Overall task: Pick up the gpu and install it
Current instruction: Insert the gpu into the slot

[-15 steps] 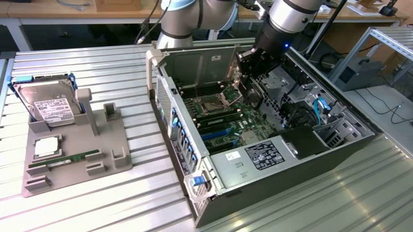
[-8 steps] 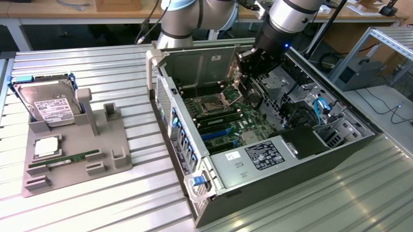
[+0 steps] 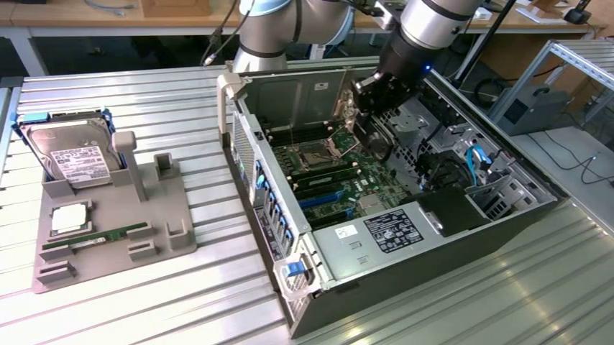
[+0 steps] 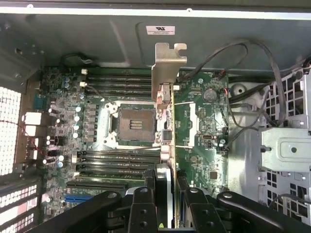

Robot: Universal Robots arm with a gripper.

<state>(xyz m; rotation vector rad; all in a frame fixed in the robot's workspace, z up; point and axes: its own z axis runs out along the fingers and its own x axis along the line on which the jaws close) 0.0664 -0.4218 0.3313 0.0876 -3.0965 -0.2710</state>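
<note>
Above the motherboard [image 4: 204, 126], the gripper [image 4: 167, 196] clamps the gpu [image 4: 166, 121] lengthwise, its bracket [image 4: 167, 65] end pointing away.

Quick colour rundown. The bench [image 3: 144, 309] is bare silvery metal with a ribbed stripe pattern all over. The computer case [image 3: 451, 266] is dark grey going on black, and the motherboard [image 3: 331, 165] inside is green with a couple of bright blue slots [image 3: 321, 199] next to black ones. The gpu [image 4: 167, 63] has a pale tan bracket, the gripper [image 4: 167, 189] around it is all black, and the arm [image 3: 436, 21] is shiny silver. Around 9 o'clock in the exterior view, the hard drive [image 3: 72, 154] is silver with a white label and blue rails, on a plain grey holder [image 3: 125, 223]. The memory stick [image 3: 96, 237] is green. The power supply [image 3: 369, 251] at 5 o'clock is silver with a black label.
</note>
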